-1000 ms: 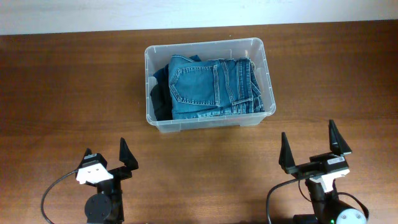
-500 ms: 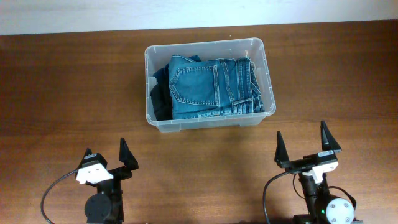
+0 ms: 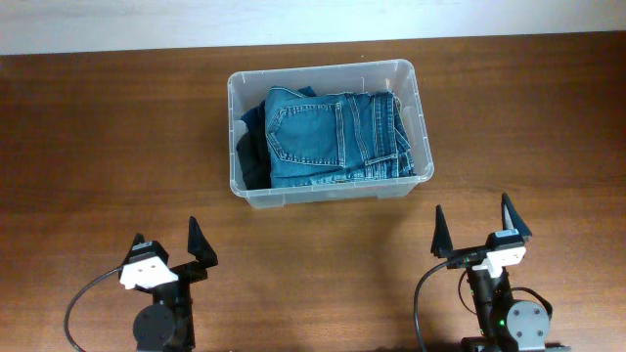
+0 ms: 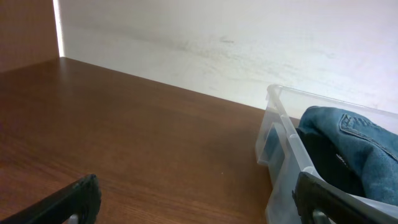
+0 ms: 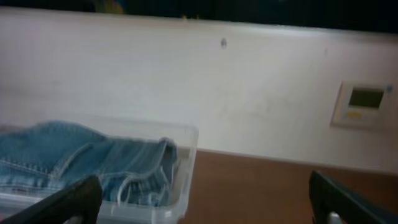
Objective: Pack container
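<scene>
The clear plastic container (image 3: 250,196) stands at the back middle of the brown table, with folded blue jeans (image 3: 333,137) inside and a darker garment (image 3: 251,147) at their left. My left gripper (image 3: 166,242) sits near the front left, open and holding nothing. My right gripper (image 3: 473,227) is at the front right, also open and holding nothing, well short of the container. In the left wrist view the container (image 4: 280,152) is at the right with the jeans (image 4: 360,140) showing over its rim. In the right wrist view the container (image 5: 183,180) and the jeans (image 5: 74,155) lie at the left.
A white wall (image 3: 293,20) runs along the table's far edge. A small wall panel (image 5: 364,102) shows in the right wrist view. Bare wood (image 3: 108,147) lies on both sides of the container and in front of it.
My right arm has come down lower and shifted slightly left, its gripper still open. The left arm, the container and the jeans have not moved.
</scene>
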Available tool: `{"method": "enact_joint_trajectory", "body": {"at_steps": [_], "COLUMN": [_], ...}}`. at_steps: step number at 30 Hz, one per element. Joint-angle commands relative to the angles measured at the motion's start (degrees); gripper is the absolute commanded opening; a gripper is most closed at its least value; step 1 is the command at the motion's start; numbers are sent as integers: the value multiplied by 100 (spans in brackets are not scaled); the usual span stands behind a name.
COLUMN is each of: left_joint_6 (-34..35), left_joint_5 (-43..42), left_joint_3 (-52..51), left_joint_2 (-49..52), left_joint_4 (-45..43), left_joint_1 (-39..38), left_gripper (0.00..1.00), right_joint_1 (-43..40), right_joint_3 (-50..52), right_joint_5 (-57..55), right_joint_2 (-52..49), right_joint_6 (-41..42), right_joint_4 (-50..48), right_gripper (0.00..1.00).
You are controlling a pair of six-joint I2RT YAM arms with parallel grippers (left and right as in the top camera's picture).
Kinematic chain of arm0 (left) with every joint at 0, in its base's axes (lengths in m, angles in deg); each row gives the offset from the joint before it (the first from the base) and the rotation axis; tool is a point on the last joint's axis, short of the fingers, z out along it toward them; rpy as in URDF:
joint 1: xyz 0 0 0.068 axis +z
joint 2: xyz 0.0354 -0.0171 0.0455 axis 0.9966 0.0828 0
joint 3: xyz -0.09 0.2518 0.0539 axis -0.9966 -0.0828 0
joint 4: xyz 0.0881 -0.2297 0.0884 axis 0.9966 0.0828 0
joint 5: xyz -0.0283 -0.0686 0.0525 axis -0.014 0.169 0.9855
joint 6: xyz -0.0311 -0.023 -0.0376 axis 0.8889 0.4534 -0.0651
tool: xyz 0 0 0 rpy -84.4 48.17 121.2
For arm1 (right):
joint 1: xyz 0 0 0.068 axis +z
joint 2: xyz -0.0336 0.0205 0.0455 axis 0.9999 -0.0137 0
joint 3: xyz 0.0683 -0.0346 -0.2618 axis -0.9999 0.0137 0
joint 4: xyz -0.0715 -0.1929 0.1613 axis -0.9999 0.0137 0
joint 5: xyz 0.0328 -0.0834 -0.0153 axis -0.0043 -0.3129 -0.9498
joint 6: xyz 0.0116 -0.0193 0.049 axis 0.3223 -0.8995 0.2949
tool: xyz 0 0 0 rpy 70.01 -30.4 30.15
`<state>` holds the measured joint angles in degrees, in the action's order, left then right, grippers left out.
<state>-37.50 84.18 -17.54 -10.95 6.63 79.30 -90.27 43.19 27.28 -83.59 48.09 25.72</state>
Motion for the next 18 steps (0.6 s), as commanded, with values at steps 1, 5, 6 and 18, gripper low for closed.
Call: {"method": "enact_joint_trajectory", "body": {"at_steps": [1, 5, 6, 18], "left_joint_6": [-70, -70, -70, -70], "left_joint_5": [0, 0, 0, 2], "left_joint_3": [-42, -42, -42, -42], "left_joint_2": [-50, -50, -50, -50], "left_joint_4": [-13, -15, -13, -15], "left_joint_1": [28, 28, 28, 28], "left_gripper": [99, 100, 99, 99], "right_joint_1": [35, 35, 35, 35], "right_joint_3": [31, 31, 31, 31], "right_joint_5": [-116, -118, -122, -201], "right_joint_2": [68, 68, 68, 68], "right_joint_6": [9, 9, 9, 9], "right_joint_4": [129, 546, 669, 1360], "right_gripper": [98, 98, 99, 98]}}
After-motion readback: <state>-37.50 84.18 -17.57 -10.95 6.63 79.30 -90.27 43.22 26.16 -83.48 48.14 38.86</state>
